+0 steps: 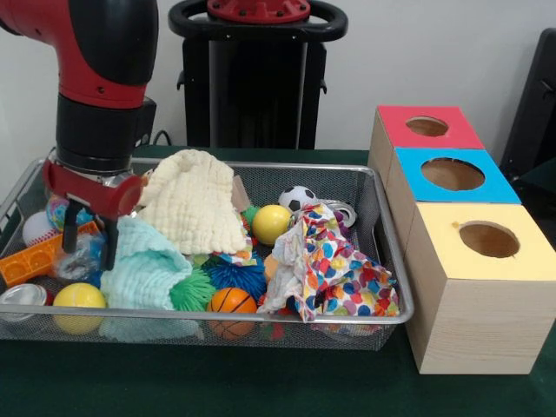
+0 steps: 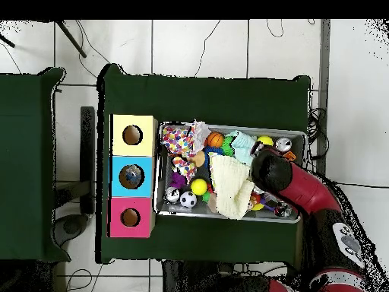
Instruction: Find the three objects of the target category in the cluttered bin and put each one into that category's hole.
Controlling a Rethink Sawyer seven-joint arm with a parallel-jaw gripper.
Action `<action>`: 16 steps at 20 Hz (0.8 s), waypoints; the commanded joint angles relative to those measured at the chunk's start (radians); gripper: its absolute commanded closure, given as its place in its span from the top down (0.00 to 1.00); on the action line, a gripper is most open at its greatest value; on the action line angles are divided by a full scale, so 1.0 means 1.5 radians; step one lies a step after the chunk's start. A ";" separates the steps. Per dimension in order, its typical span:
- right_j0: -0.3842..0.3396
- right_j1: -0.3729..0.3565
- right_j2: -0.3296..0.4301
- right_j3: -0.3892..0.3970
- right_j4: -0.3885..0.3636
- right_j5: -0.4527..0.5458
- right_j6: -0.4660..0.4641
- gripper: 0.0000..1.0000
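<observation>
The wire mesh bin [image 1: 261, 320] is full of toys and cloths. My gripper [image 1: 89, 252] hangs low over its left end, open, with one finger [image 1: 69, 228] on each side of a crinkly clear-wrapped item [image 1: 76, 259]. Close by lie a baseball [image 1: 38, 228], an orange toy block [image 1: 33, 260] and a yellow ball [image 1: 78, 297]. Further right are a basketball [image 1: 231, 301], another yellow ball [image 1: 271, 223] and a small soccer ball [image 1: 298, 198]. In the overhead view the arm [image 2: 273, 173] hides the gripper.
Three wooden boxes with round holes stand beside the bin: red [image 1: 426, 130], blue [image 1: 452, 178], yellow [image 1: 486, 243]. A cream cloth [image 1: 193, 204], a mint cloth [image 1: 143, 265] and a spotted cloth [image 1: 334, 269] cover parts of the pile. Spiky balls [image 1: 234, 276] lie in the middle.
</observation>
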State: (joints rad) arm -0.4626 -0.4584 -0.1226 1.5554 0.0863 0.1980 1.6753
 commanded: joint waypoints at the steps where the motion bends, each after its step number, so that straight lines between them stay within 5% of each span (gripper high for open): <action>1: 0.024 -0.005 -0.037 0.001 0.031 0.102 0.133 1.00; 16: 0.035 -0.018 -0.047 -0.010 0.058 0.133 0.140 1.00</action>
State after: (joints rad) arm -0.4067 -0.4915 -0.2215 1.5550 0.1202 0.3037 1.6753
